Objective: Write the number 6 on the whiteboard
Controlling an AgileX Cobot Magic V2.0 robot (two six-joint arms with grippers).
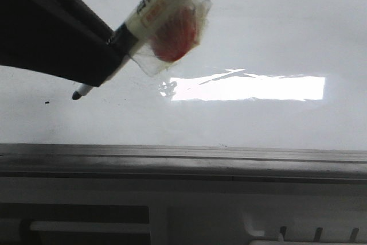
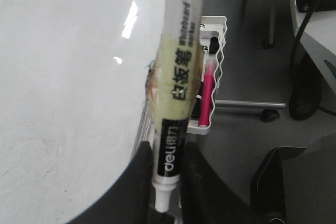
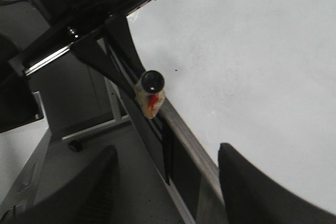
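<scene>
**Operator:** What is your left gripper doing?

**Me:** My left gripper (image 2: 167,182) is pinched tight on a whiteboard marker (image 1: 150,11), holding it by the black band near the nib. In the front view the marker slants down to the left, and its dark tip (image 1: 76,94) sits at the whiteboard (image 1: 275,32), close to the surface; I cannot tell whether it touches. A wad of clear tape with something red inside (image 1: 175,37) clings to the barrel.

**Operator:** And the 6?

**Me:** I see no drawn line on the whiteboard yet. There is only a tiny black speck (image 1: 46,102) just left of the tip and a bright rectangular glare (image 1: 252,88) to its right. The grey frame edge (image 1: 183,156) runs below.

**Operator:** Your right gripper?

**Me:** My right gripper (image 3: 165,182) is spread wide with nothing between its dark fingers (image 3: 254,187), well back from the marker, over the whiteboard's edge.

**Operator:** Anything else?

**Me:** In my left wrist view, a white wire rack (image 2: 216,51) beyond the board holds a pink marker (image 2: 206,90).
</scene>
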